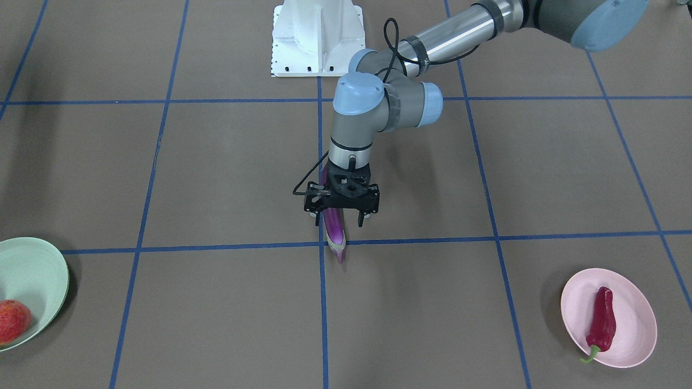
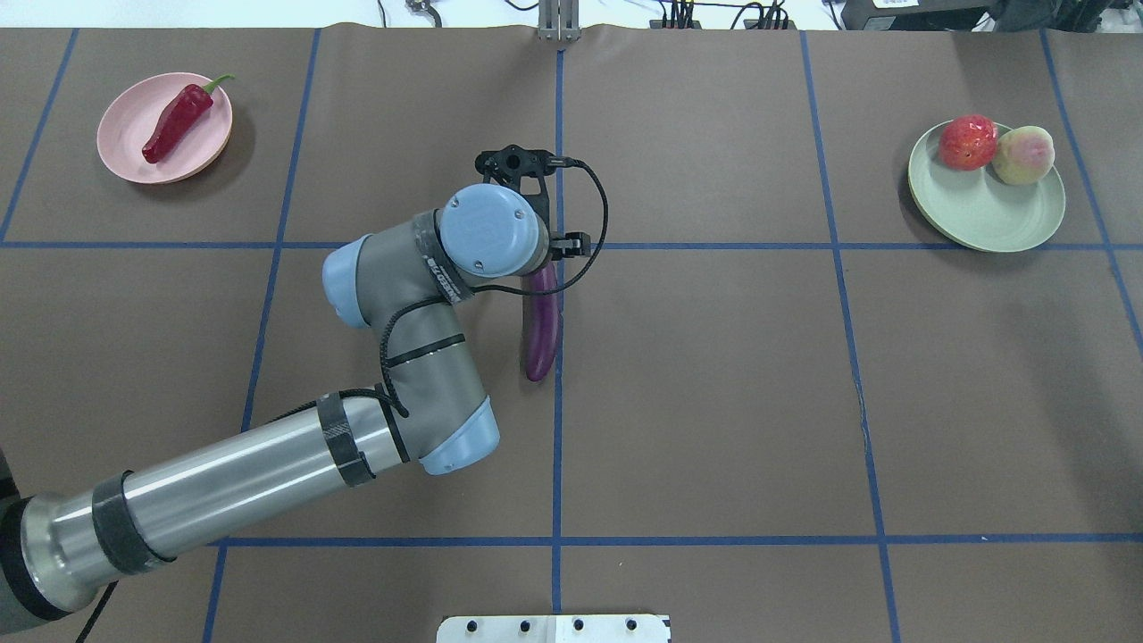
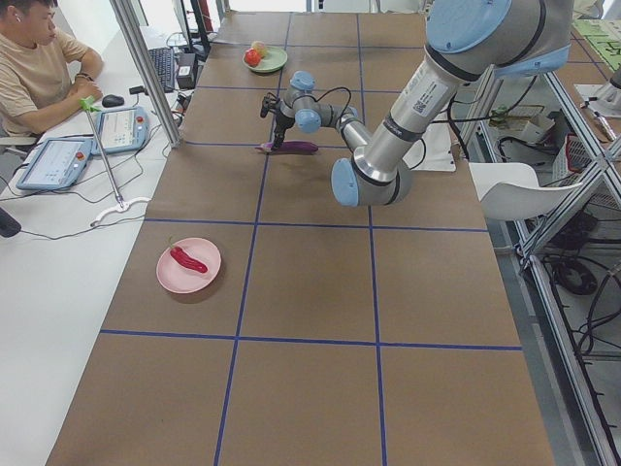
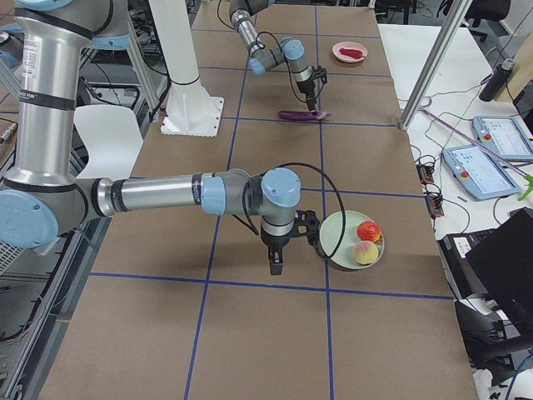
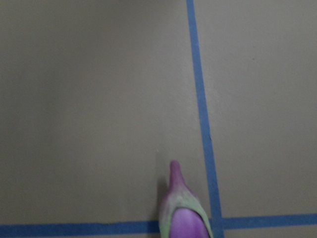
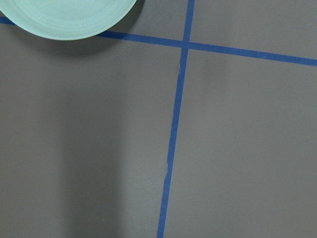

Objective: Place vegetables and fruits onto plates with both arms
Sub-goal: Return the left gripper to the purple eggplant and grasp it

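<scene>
The purple eggplant [image 1: 334, 229] lies on the table's middle, along a blue tape line, and shows in the overhead view [image 2: 540, 330] and the left wrist view [image 5: 183, 218]. My left gripper [image 1: 339, 217] points down over it, open, a finger on each side. The red pepper [image 1: 603, 319] lies on the pink plate [image 1: 632, 324]. The pomegranate [image 2: 967, 142] and the peach [image 2: 1023, 154] sit on the mint green plate [image 2: 991, 214]. My right gripper [image 4: 276, 268] hangs low beside the mint plate [image 4: 337, 237]; I cannot tell whether it is open or shut.
The white pedestal [image 1: 316, 38] stands at the robot's side of the table. Blue tape lines mark a grid on the brown surface. An operator [image 3: 34, 68] sits at a side desk with tablets. The mint plate's rim [image 6: 64, 20] shows in the right wrist view.
</scene>
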Tool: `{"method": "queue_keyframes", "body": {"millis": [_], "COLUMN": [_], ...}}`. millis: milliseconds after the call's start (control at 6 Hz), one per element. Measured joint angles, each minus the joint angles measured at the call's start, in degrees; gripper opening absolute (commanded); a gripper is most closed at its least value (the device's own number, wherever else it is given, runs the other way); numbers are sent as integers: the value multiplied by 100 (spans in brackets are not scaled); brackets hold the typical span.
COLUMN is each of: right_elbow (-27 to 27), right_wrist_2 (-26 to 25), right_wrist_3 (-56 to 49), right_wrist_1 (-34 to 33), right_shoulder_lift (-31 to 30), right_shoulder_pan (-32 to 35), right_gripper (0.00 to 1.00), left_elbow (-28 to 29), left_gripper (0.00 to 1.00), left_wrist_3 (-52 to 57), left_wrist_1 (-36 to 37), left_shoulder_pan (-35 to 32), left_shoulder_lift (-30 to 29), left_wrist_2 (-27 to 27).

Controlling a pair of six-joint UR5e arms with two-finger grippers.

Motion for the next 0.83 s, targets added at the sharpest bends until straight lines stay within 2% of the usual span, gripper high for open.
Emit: {"method": "queue_keyframes", "body": {"millis": [333, 667, 833], "right_elbow": [1, -5, -6], "right_wrist_2": [11, 12, 12], "right_wrist_3": [0, 0, 0], "right_wrist_1": [4, 0, 0], "right_shoulder_lift": [25, 60, 78], "right_shoulder_pan": [-3, -3, -5], "right_gripper": [100, 100, 100], "left_elbow": [68, 77, 50], "left_gripper": [0, 0, 0], "left_wrist_3": [5, 199, 654], "left_wrist_1": [275, 333, 389], "left_shoulder_pan": [192, 154, -8], "left_shoulder_lift": [-41, -18, -21], "left_wrist_2": [225, 246, 218]}}
